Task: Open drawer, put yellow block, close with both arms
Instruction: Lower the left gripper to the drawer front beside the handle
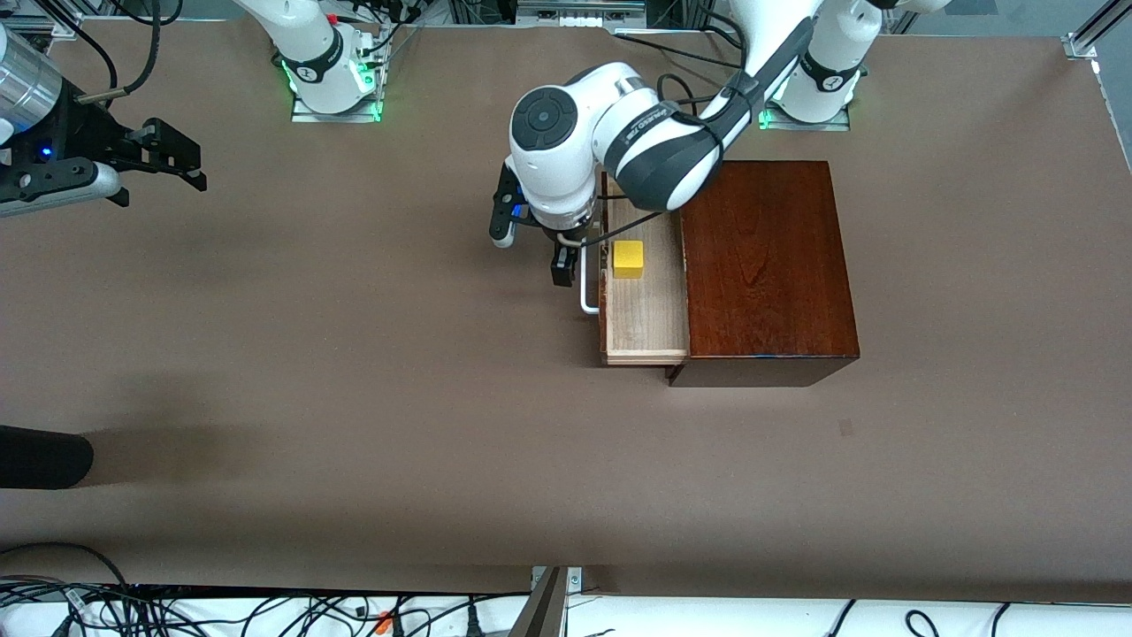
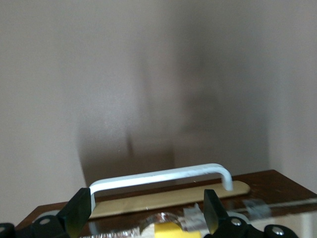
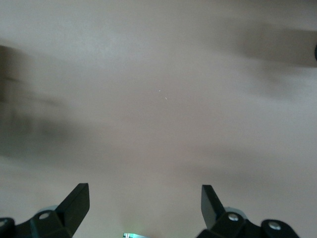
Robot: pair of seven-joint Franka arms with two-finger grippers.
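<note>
Drawer (image 1: 644, 305): pulled out of the wooden box (image 1: 765, 265) toward the right arm's end of the table – pale tray exposed.
Yellow block (image 1: 629, 258): lying in the tray, near the drawer front.
Handle (image 1: 587, 292): white U-bar on the dark front; rigid, smooth, probably the best purchase – or push flat on the front to close.
Handling: block looks light, hard and plain-faced; drawer likely slides stiffly in its box.
Left gripper (image 1: 566, 263): at the handle, fingers (image 2: 77, 213) spread wide, holding nothing.
Right gripper (image 1: 168, 157): waiting over bare table (image 1: 354, 398) at its own end, fingers apart, empty.
</note>
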